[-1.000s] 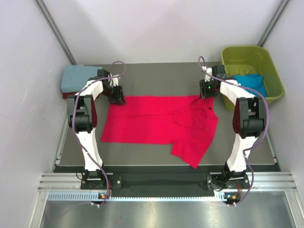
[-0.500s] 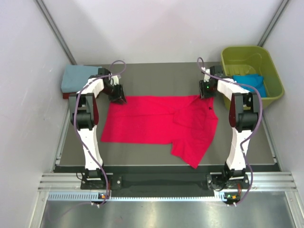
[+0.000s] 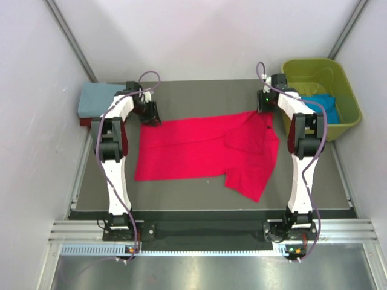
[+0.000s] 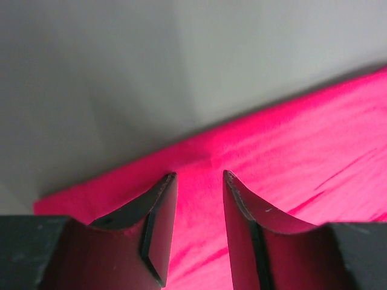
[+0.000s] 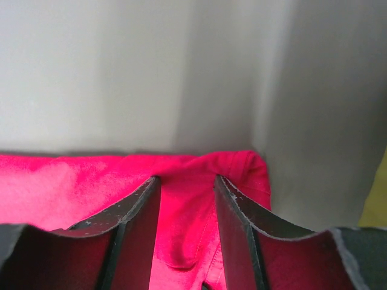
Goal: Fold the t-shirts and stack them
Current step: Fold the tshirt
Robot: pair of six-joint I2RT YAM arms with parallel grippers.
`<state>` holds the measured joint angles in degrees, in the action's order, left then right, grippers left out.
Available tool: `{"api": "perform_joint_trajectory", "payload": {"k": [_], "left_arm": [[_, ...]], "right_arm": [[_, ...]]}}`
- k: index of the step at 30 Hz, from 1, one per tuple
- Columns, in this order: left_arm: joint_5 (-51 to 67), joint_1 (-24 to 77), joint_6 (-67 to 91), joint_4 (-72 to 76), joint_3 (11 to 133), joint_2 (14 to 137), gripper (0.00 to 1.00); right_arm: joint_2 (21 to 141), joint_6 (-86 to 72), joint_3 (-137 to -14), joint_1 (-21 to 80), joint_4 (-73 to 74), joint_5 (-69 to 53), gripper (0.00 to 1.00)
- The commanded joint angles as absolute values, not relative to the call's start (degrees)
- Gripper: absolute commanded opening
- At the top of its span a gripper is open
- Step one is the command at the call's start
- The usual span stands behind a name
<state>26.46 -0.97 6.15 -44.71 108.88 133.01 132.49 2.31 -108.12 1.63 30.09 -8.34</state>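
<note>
The bright red t-shirt (image 3: 199,148) lies spread across the dark table, one sleeve pointing to the near right. My left gripper (image 3: 151,118) is part open at its far left corner, and red cloth (image 4: 290,157) fills the gap between the jaws (image 4: 198,176). At the far right corner my right gripper (image 3: 263,109) is part open around a bunched fold of the same shirt (image 5: 72,181), which stands between the jaws (image 5: 186,178). A dusty blue-grey t-shirt (image 3: 95,99) lies folded at the far left, with a dark red one (image 3: 84,121) showing under it. A bright blue t-shirt (image 3: 320,106) sits in the tub.
The olive-green tub (image 3: 314,65) stands at the far right, beside my right arm. White walls close in the back and both sides. Bare table (image 3: 205,93) shows behind the red shirt and along the near edge (image 3: 181,196).
Both grippers have moved toward the back of the table and taken the red shirt's far edge with them. The whole shirt has slid a little back and to the right.
</note>
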Motion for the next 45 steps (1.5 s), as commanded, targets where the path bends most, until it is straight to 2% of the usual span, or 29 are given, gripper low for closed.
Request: {"api": "perform_joint_trajectory", "payload": {"k": [1, 10, 15, 18, 19, 20, 24, 29, 45], "left_arm": [[18.3, -1.1, 5.1, -41.5, 111.3, 139.0, 0.43], [13.9, -1.1, 4.0, -41.6, 119.8, 145.1, 0.45], [13.8, -0.7, 1.9, -41.8, 120.4, 141.5, 0.44], [10.0, -1.5, 1.3, -41.2, 119.3, 135.4, 0.51], [9.9, -2.8, 1.8, -41.4, 119.0, 132.7, 0.59], [10.4, -3.8, 2.1, -41.7, 118.2, 131.7, 0.61], [16.5, -7.6, 1.2, -45.3, 115.5, 127.7, 0.64], [21.9, -10.4, 1.1, -48.8, 109.8, 126.7, 0.64], [28.8, -10.5, 3.0, -50.0, 108.4, 131.5, 0.60]], "right_arm": [[134.5, 1.4, -112.1, 1.0, 29.1, -8.5, 0.42], [135.9, 1.8, -112.9, 1.1, 29.0, -8.8, 0.43], [134.1, 1.9, -111.8, 1.0, 28.9, -9.6, 0.43], [133.5, 1.9, -111.4, 0.9, 29.1, -9.7, 0.43], [133.4, 1.9, -111.1, 1.0, 29.0, -9.6, 0.43], [133.1, 1.9, -110.9, 1.0, 29.0, -9.6, 0.43], [132.5, 2.2, -109.5, 1.2, 28.7, -9.8, 0.44], [132.7, 2.3, -109.8, 1.7, 28.6, -9.7, 0.44], [133.0, 2.7, -110.0, 2.8, 28.7, -9.4, 0.44]]}}
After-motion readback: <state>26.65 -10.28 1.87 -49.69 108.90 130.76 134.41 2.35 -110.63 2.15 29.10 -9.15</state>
